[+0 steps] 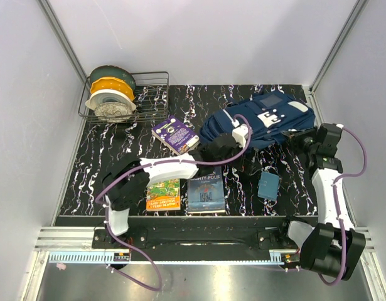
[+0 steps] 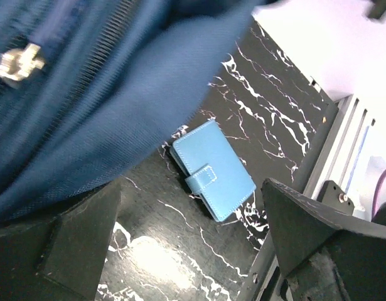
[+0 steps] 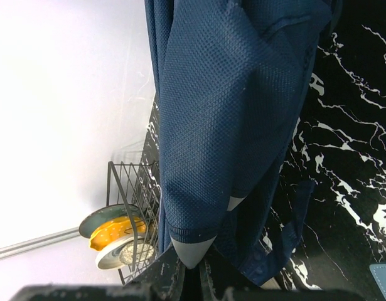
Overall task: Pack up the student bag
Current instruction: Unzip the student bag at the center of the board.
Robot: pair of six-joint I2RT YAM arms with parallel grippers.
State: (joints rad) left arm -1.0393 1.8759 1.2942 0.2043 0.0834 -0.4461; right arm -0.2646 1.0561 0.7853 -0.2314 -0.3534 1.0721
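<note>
From above I count one student bag [image 1: 277, 116], navy with white patches, lying at the far right of the black marbled table [image 1: 98, 163]. There are three books: a purple one [image 1: 175, 135] just left of the bag, and two side by side at the near edge, an orange-and-green one [image 1: 163, 195] and a dark blue one [image 1: 206, 193]. One small blue wallet [image 1: 268, 185] lies near the bag's front. One wire basket [image 1: 149, 94] in the far left corner holds four dishes [image 1: 111, 94] — green, orange, white and patterned pale. The left gripper [image 1: 225, 147] reaches to the bag's left end; the right gripper [image 1: 298, 138] is at its right end.

In the left wrist view the left gripper [image 2: 193, 251] has its fingers [image 2: 312, 232] spread wide and nothing between them. The bag's blue fabric [image 2: 92, 100] hangs over the near finger; whether they touch I cannot tell. The wallet [image 2: 213, 170] lies flat on the table beyond the gap.

In the right wrist view the right gripper [image 3: 193, 281] is pressed nearly together — clamped on a fold of the bag [image 3: 230, 113], whose mesh cloth fills the middle of the view. The basket [image 3: 133, 188] and its dishes [image 3: 114, 237] show behind.
</note>
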